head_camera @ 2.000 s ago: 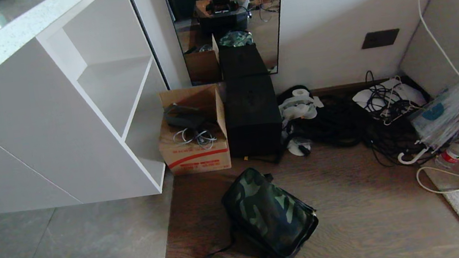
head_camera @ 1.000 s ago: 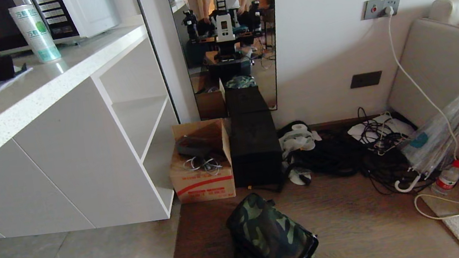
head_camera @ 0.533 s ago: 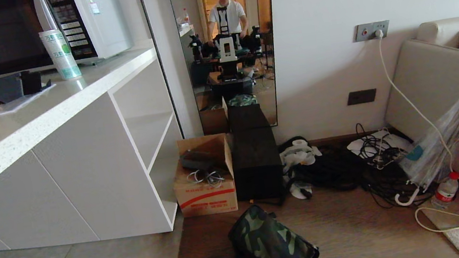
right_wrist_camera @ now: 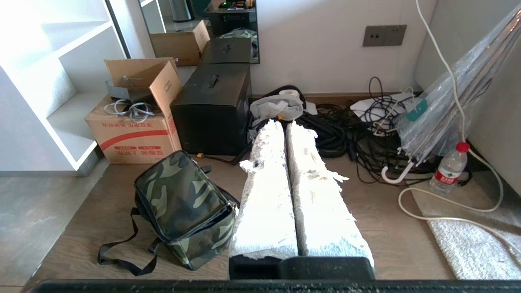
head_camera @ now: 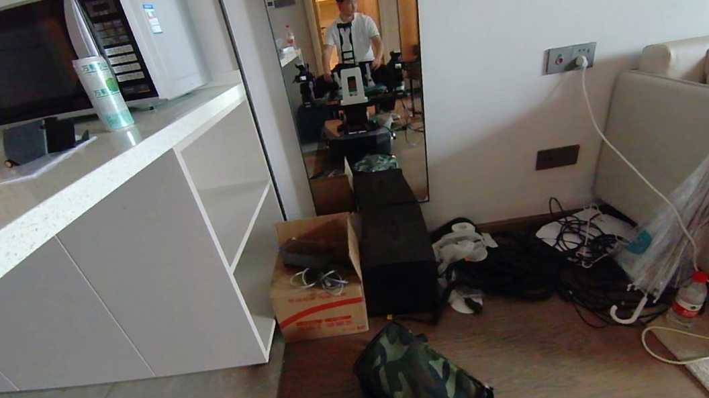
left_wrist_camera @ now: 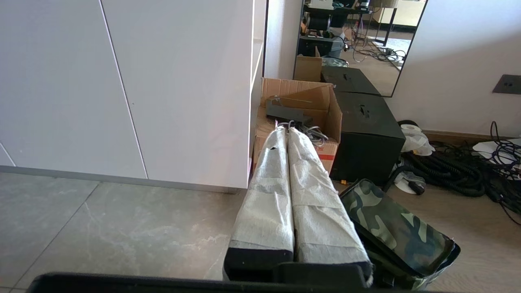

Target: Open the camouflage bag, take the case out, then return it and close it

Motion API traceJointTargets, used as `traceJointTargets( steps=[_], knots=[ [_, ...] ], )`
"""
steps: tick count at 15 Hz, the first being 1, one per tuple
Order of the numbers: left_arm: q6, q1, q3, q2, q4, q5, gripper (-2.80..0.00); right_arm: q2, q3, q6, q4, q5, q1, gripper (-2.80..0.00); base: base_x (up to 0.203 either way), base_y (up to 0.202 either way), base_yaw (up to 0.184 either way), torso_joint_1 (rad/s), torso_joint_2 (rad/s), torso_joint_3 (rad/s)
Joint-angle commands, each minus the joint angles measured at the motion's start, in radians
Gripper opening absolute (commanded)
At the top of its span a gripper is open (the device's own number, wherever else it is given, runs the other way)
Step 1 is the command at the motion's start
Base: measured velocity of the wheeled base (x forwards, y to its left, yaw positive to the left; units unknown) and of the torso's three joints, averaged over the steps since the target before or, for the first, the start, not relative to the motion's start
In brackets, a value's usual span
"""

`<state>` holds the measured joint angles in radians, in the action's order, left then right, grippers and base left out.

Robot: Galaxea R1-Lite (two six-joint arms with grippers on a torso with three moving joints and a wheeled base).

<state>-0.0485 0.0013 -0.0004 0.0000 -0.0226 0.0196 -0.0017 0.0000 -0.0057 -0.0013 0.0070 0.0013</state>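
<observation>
Fingers on both grippers are pressed flat together and hold nothing, though neither arm shows in the head view. That view has swung upward over the last two seconds, so the microwave [head_camera: 72, 51] and the white counter [head_camera: 74, 172] have come into the picture, while the camouflage bag [head_camera: 417, 380] has slid toward the bottom edge, where its lower part and strap are now cut off. The bag itself has not shifted on the wooden floor [head_camera: 549, 351]; it lies closed in front of the cardboard box [head_camera: 318, 298] and the tall black box [head_camera: 397, 261]. The whole scene moved together, so I judge the robot is straightening up, either before the work begins or after the bag has been shut again. A mirror [head_camera: 350, 78] against the wall reflects the robot and a person standing behind it. In the left wrist view the left gripper [left_wrist_camera: 288, 132] slants down toward the floor, its wrapped fingers [left_wrist_camera: 268, 195] closed tight, the bag just beside and below them, partly hidden behind them. In the right wrist view the right gripper [right_wrist_camera: 283, 124] does the same, its ragged white fingers [right_wrist_camera: 264, 195] shut, the bag near them with its black strap [right_wrist_camera: 122, 256] trailing on the floor and its zipper edge closed. The case cannot be seen anywhere; whether it sits inside the bag cannot be told.
</observation>
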Motion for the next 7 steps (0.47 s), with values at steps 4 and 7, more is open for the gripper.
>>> traceJointTargets(
  steps=[4,7],
  knots=[
    [0.002,0.000,0.011,0.000,0.000,0.000,-2.80,0.002,0.002,0.003,-0.002,0.001,0.000,-2.80,0.000,0.000,0.000,0.000,0.00,0.000],
    [0.002,0.000,0.011,0.000,0.000,0.000,-2.80,0.002,0.002,0.006,-0.002,0.000,0.000,-2.80,0.000,0.000,0.000,0.000,0.00,0.000]
  ],
)
